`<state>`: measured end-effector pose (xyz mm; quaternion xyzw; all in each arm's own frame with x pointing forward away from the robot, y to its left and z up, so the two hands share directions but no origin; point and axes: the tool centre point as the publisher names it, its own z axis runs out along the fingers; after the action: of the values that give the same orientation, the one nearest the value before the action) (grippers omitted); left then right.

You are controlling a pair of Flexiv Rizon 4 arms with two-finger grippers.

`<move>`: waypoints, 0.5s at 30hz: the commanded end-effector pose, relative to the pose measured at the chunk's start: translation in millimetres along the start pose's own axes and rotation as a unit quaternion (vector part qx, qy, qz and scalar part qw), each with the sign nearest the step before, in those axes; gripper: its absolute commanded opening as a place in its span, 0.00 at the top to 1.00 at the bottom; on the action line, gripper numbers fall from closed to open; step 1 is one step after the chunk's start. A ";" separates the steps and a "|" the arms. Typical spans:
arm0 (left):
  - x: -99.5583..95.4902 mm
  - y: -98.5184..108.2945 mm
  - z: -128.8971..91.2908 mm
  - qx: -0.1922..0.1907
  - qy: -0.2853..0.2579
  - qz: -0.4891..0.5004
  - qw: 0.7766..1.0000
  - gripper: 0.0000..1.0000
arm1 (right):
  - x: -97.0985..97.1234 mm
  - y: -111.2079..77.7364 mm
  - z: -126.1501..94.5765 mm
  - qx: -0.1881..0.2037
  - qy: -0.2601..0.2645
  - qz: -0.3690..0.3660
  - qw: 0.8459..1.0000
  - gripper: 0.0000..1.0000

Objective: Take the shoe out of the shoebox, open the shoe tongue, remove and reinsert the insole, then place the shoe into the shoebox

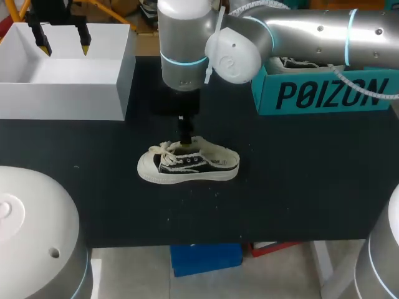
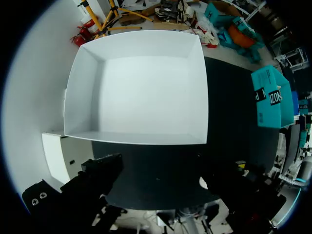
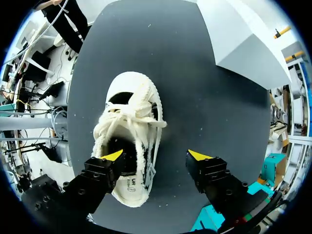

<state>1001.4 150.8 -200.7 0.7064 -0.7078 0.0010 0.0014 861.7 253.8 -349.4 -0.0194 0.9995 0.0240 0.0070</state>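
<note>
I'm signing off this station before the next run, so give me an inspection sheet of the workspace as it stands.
Surface: black table, a few pale specks near the sneaker.
Job's things: sneaker stands on its sole mid-table; white box is open and empty at the far left.
Shoebox: teal box at the far right.
Grippers: left pincer is open above the white box. Right pincer is open over the sneaker, with one finger at its opening and the other over the table beside it.
Cables: pale cable along the right arm.
Surroundings: nothing seen reaching over the table.
</note>
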 end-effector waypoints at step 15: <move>0.5 0.4 -0.5 -0.001 -0.001 -0.001 1.000 0.00 | 39.6 -42.0 -63.4 -0.273 0.015 -0.133 0.953 0.00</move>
<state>1001.4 150.8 -200.8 0.7064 -0.7078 0.0010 0.0015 824.9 227.8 -287.8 -0.1263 0.9809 0.1475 0.0121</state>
